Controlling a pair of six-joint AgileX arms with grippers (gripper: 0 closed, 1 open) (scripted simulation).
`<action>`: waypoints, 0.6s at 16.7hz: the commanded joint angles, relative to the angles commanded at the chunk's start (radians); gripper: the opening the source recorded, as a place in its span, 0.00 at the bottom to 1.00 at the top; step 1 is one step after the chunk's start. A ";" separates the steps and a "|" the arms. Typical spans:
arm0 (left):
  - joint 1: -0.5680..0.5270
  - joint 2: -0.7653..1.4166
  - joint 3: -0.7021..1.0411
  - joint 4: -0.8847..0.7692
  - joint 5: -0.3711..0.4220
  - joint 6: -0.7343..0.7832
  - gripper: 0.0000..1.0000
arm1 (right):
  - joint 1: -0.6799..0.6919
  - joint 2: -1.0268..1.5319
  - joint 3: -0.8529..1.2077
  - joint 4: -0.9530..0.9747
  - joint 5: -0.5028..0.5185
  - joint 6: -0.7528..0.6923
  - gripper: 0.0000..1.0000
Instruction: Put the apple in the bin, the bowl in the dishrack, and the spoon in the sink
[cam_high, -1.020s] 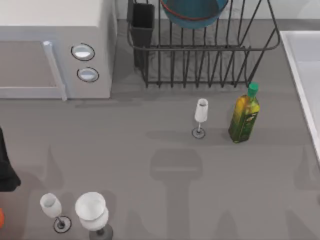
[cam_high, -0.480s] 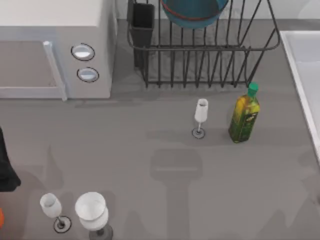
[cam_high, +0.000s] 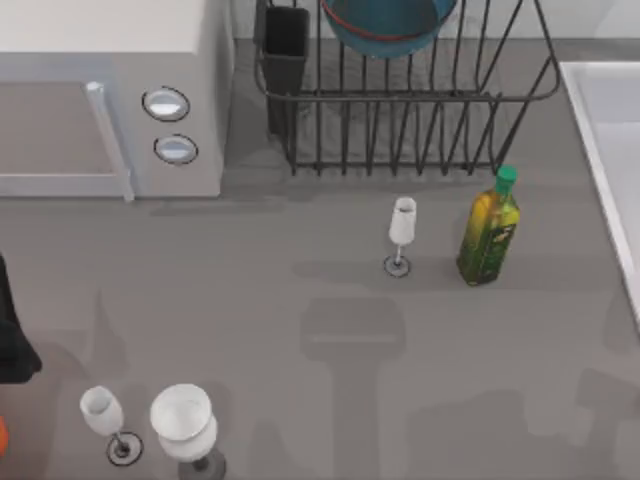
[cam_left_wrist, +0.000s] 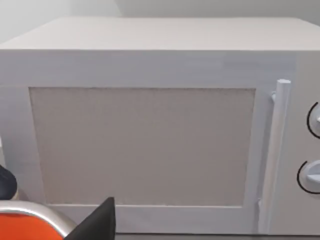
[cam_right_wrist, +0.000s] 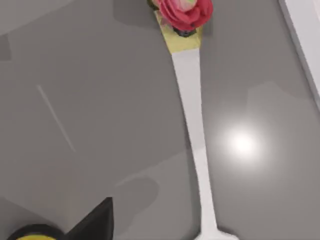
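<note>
Sitting in dishrack (cam_high: 420, 120), bowl (cam_high: 388, 25), spoon (cam_right_wrist: 192, 115) on table

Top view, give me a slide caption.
Blue bowl sitting in the dishrack, beside a microwave, glasses and an oil bottle.

No readable text, label, brand, number or sign anywhere.

A white microwave with two round knobs (cam_high: 110, 100) stands top left; a green-capped oil bottle (cam_high: 488, 232) stands beside a small clear wine glass (cam_high: 401, 232)
</note>
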 joint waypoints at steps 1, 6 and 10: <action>0.000 0.000 0.000 0.000 0.000 0.000 1.00 | -0.006 0.050 0.036 -0.039 -0.002 -0.051 1.00; 0.000 0.000 0.000 0.000 0.000 0.000 1.00 | -0.018 0.166 0.123 -0.127 -0.010 -0.169 1.00; 0.000 0.000 0.000 0.000 0.000 0.000 1.00 | -0.014 0.163 0.119 -0.124 -0.009 -0.168 1.00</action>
